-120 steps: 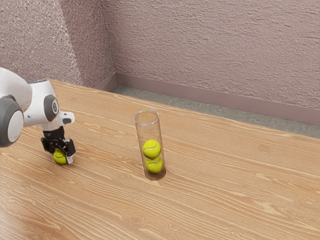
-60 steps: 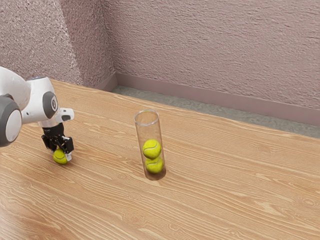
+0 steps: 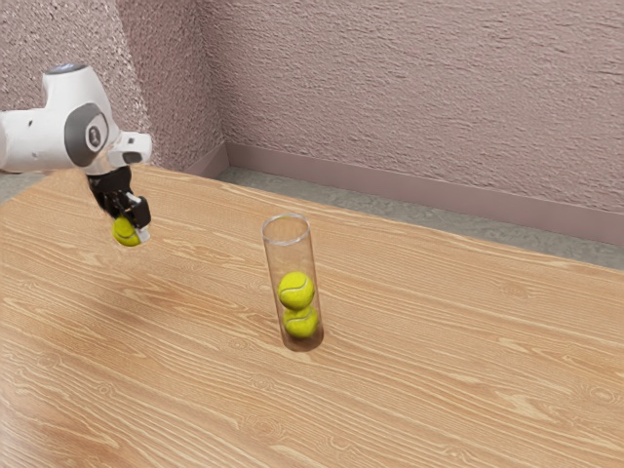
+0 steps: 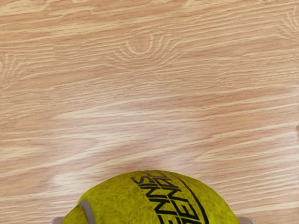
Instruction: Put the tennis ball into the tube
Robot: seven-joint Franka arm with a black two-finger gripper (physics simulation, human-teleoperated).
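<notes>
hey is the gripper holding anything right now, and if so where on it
Yes, the gripper holds a tennis ball, pinched by its opposite sides, clear of the table.

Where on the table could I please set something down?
Bare table runs from the tube to the exterior view's right edge, and between tube and camera. It is crowded only at the tube and around the gripper, holding a ball aloft.

the bench [image 3: 419, 390] is wood, its grain lightly ridged, with a soft sheen. the tube [image 3: 290, 258] looks like clear plastic or glass, smooth and glossy. the tennis ball [image 4: 121, 200] wears matt, fuzzy felt. the wall [image 3: 419, 97] is rough and matt, while the arm's white shell [image 3: 34, 141] is smooth.
</notes>
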